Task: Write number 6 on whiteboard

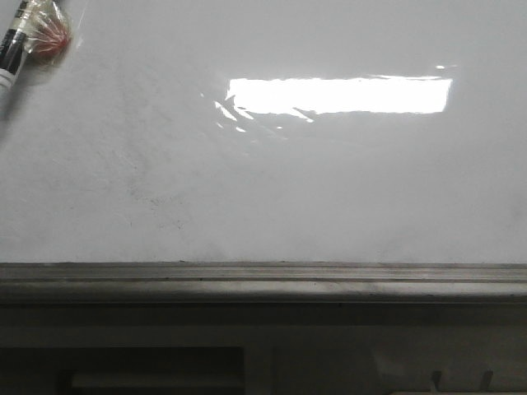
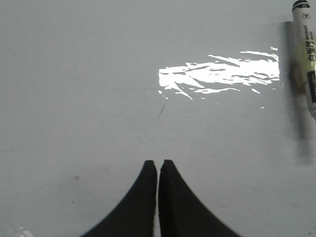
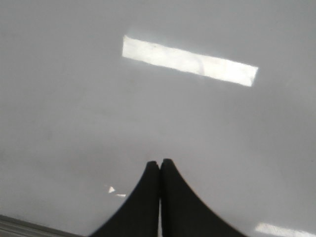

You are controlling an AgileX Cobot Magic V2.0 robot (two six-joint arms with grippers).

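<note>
The whiteboard fills the front view, glossy white with faint grey smudges and a bright rectangular glare. No number 6 shows on it in any view. A white marker with a black cap sits at the board's top left corner, beside a reddish blob under clear tape; it also shows in the left wrist view. My left gripper is shut and empty, facing bare board, with the marker well off to one side. My right gripper is shut and empty over bare board. Neither gripper shows in the front view.
A grey metal tray rail runs along the board's lower edge; a corner of it shows in the right wrist view. A short thin dark mark lies on the board ahead of the left gripper.
</note>
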